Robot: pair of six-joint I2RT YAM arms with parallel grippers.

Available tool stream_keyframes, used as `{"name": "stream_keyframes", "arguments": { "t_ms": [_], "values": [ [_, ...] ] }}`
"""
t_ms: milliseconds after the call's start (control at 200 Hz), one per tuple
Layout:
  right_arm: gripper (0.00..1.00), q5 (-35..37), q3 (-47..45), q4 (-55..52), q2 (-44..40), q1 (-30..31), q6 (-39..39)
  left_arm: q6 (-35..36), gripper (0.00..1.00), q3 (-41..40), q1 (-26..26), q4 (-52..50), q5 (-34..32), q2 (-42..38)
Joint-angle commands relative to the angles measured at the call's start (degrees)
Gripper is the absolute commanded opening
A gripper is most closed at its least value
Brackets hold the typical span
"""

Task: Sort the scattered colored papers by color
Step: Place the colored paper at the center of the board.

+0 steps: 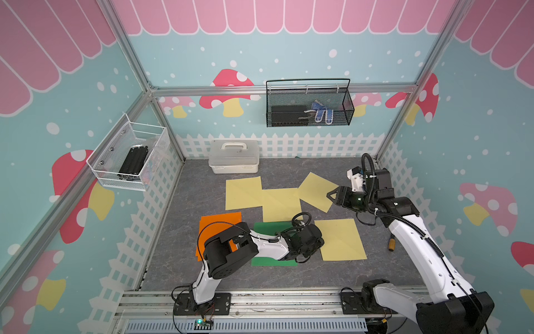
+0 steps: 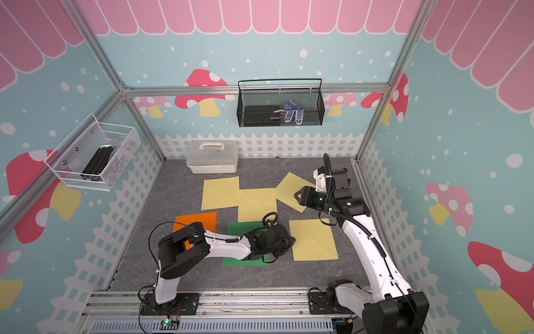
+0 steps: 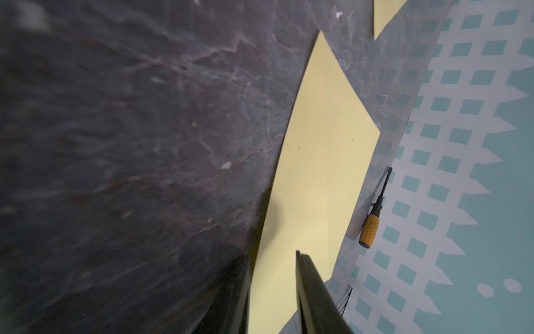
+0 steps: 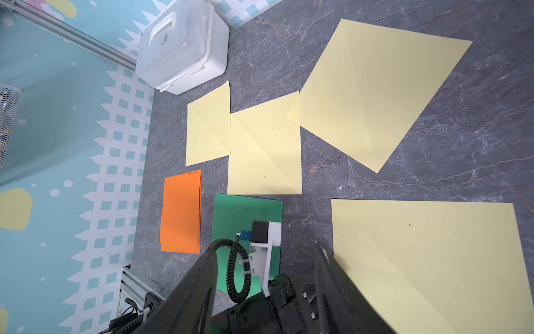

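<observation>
Four yellow sheets spread over the table, two edges touching; orange stack and green sheet lie front-left, bare table in front. Left claw, bent low, slightly parted, empty, at a yellow sheet's edge. Right claw hovers half open, empty.

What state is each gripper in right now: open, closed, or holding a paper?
Left gripper: open, holding nothing.
Right gripper: open, holding nothing.
</observation>
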Motion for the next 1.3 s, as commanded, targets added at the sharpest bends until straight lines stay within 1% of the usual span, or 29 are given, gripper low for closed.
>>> {"name": "stream_keyframes", "arguments": {
  "t_ms": [0, 135, 220, 270, 355, 400, 445, 485, 540, 565, 615, 650, 706, 746, 781, 856, 941, 1026, 1106, 1146, 1296],
  "values": [
    [0.57, -0.04, -0.56, 1.21, 0.20, 0.37, 0.66, 3.68, 0.30, 1.49, -0.29, -10.98, -3.29, -3.34],
    [0.57, -0.44, -0.65, 1.68, 0.77, 0.42, 0.71, 7.52, 0.30, 2.86, -0.46, -15.20, -5.23, -6.25],
    [0.57, -0.30, -1.14, 2.35, 1.73, 0.39, 0.92, 12.12, 0.30, 5.19, -0.42, -19.19, -9.45, -9.07],
    [0.57, -0.31, -1.39, 3.05, 2.50, 0.39, 1.02, 15.61, 0.30, 6.21, 0.47, -20.36, -11.61, -10.58],
    [0.58, -0.16, -1.54, 4.42, 4.50, 0.36, 1.02, 21.90, 0.31, 7.91, 4.09, -20.62, -11.94, -12.92],
    [0.59, -0.82, -1.16, 5.31, 6.24, 0.29, 0.75, 25.02, 0.33, 8.77, 7.13, -20.66, -10.73, -13.70],
    [0.58, -0.84, -0.67, 6.25, 8.45, 0.33, 0.65, 27.81, 0.34, 9.75, 10.56, -20.67, -8.62, -13.95],
    [0.56, -1.03, 0.04, 6.99, 10.86, 0.30, 0.55, 30.10, 0.40, 10.54, 13.58, -20.05, -6.52, -13.74],
    [0.52, -1.02, 1.69, 7.51, 14.44, 0.25, 0.06, 33.38, 0.42, 12.51, 18.08, -19.31, -1.95, -12.34],
    [0.48, -0.88, 2.59, 7.52, 16.40, 0.27, -0.14, 34.81, 0.47, 13.73, 19.89, -19.34, -0.05, -11.37],
    [0.39, -0.30, 4.77, 7.60, 20.23, 0.29, -0.97, 37.64, 0.47, 17.04, 23.31, -19.26, 5.08, -8.56],
    [0.33, 0.16, 6.33, 7.52, 23.11, 0.24, -1.12, 39.32, 0.51, 19.86, 25.58, -19.12, 8.48, -6.07],
    [0.26, 0.31, 8.80, 7.62, 27.56, 0.23, -1.53, 41.45, 0.50, 25.49, 28.65, -19.58, 15.42, -0.98],
    [0.24, -0.15, 10.70, 7.52, 30.81, 0.22, -1.77, 42.20, 0.49, 29.50, 30.31, -19.82, 19.25, 2.61],
    [0.23, -0.29, 12.26, 7.52, 33.40, 0.22, -1.95, 42.55, 0.47, 32.78, 31.51, -20.86, 21.51, 6.04],
    [0.23, -0.63, 15.65, 7.33, 38.76, 0.25, -2.55, 44.43, 0.48, 40.39, 32.88, -21.87, 25.28, 11.96],
    [0.23, 0.09, 19.01, 7.00, 43.76, 0.27, -2.83, 46.12, 0.48, 49.61, 33.92, -24.78, 27.62, 18.85],
    [0.23, 0.31, 21.81, 6.48, 49.14, 0.15, -3.02, 45.88, 0.48, 58.37, 35.36, -27.25, 29.40, 25.11],
    [0.23, 0.31, 23.40, 6.37, 52.54, 0.19, -2.98, 45.48, 0.49, 64.40, 36.60, -27.99, 31.42, 29.87],
    [0.23, 0.41, 23.93, 6.46, 53.81, 0.12, -3.11, 45.74, 0.49, 67.21, 37.05, -29.16, 31.38, 31.57],
    [0.22, 1.19, 25.86, 6.29, 58.14, -0.04, -3.40, 47.22, 0.50, 74.17, 38.23, -31.22, 32.09, 36.17]
  ]
}}
